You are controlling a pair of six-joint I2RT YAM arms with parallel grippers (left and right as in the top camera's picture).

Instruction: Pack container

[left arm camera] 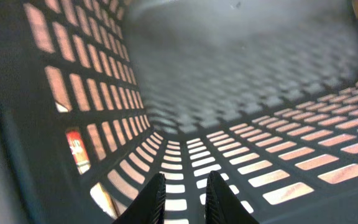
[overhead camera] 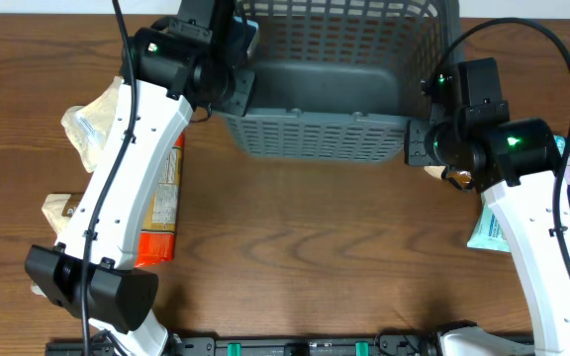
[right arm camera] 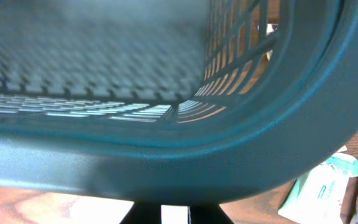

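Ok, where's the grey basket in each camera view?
Overhead: basket at top centre.
Left wrist: basket seen from inside, filling the picture.
Right wrist: basket with its rim across the middle, inside above it.
Shared landmark: the slotted side wall.

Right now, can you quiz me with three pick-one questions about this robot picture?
1. What colour is the basket? A red, B dark grey, C yellow.
2. Where is the orange packet? A inside the basket, B on the table by the left arm, C hanging on the basket's rim.
3. What do the left fingers hold? A a packet, B a spoon, C nothing.
Answers: B, its lattice walls look dark grey; B, it lies on the wood beside the white arm; C, only the basket's slotted wall shows between them.
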